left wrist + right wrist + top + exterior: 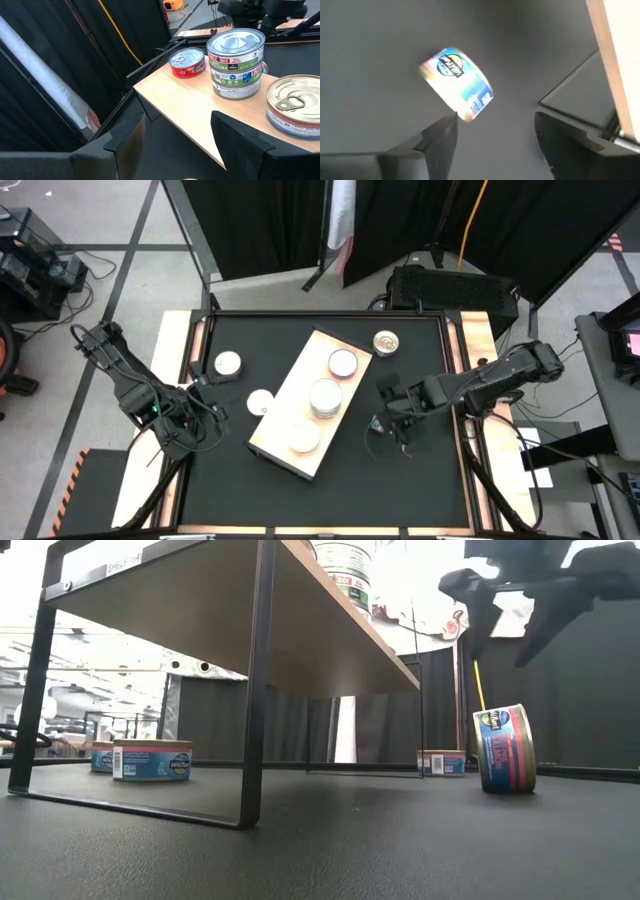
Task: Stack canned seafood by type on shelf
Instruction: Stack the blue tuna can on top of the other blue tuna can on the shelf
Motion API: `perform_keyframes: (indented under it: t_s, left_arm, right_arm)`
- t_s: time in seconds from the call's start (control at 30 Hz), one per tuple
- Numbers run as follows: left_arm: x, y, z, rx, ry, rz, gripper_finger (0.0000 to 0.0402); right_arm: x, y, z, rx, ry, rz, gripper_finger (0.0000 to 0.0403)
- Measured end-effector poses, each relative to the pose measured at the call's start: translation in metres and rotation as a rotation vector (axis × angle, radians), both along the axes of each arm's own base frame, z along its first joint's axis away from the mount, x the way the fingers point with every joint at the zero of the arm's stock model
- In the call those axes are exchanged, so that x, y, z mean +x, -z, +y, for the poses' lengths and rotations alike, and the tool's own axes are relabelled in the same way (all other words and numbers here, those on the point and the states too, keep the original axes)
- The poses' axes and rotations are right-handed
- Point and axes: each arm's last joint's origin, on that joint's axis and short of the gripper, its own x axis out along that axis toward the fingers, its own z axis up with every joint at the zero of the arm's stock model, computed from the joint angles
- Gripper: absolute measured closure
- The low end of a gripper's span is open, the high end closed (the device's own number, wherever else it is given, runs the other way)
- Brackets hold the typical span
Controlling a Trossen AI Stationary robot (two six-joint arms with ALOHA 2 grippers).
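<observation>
- The shelf, a pale wooden board on thin black metal legs, stands slantwise in the middle of the black worktop.
- On the shelf sit a red-labelled tin towards the far end, a stack of green-labelled tuna tins in the middle, and a blue-labelled tin towards the near end.
- Two more tins lie flat on the worktop on the shelf's left side, the second just beside the shelf's edge.
- A golden-topped tin sits near the worktop's far edge, right of the shelf.
- The right end effector hangs in the air right of the shelf, its fingers spread and holding nothing.
- Directly below it a blue-labelled tin stands on its rim on the worktop, tilted, apart from the fingers.
- The left end effector waits near the worktop's left edge, its fingers spread and empty, facing the shelf's long side.
</observation>
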Motion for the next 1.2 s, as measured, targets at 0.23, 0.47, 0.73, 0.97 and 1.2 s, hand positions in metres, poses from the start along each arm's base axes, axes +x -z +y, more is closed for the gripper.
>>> perform_keyframes:
  t_s: [0.23, 0.47, 0.73, 0.97, 1.2]
  left_arm:
    - [0.0, 0.0, 0.0, 0.001, 0.0, 0.0, 0.0171]
    - [0.0, 0.0, 0.0, 0.002, 0.0, 0.002, 0.0171]
    - [0.0, 0.0, 0.0, 0.001, 0.002, 0.005, 0.0171]
    - [0.0, 0.0, 0.0, 0.007, 0.005, 0.009, 0.0171]
    - [0.0, 0.0, 0.0, 0.004, 0.006, 0.01, 0.0171]
  right_arm:
    - [0.012, 0.005, -0.017, 0.132, -0.103, 0.037, 0.0106]
    - [0.028, 0.023, -0.029, 0.224, -0.148, 0.099, 0.0106]
    - [0.033, 0.035, -0.027, 0.261, -0.259, 0.165, 0.0103]
    - [0.037, 0.041, -0.028, 0.204, -0.354, 0.195, 0.0102]
    - [0.047, 0.069, -0.028, 0.203, -0.394, 0.307, 0.0103]
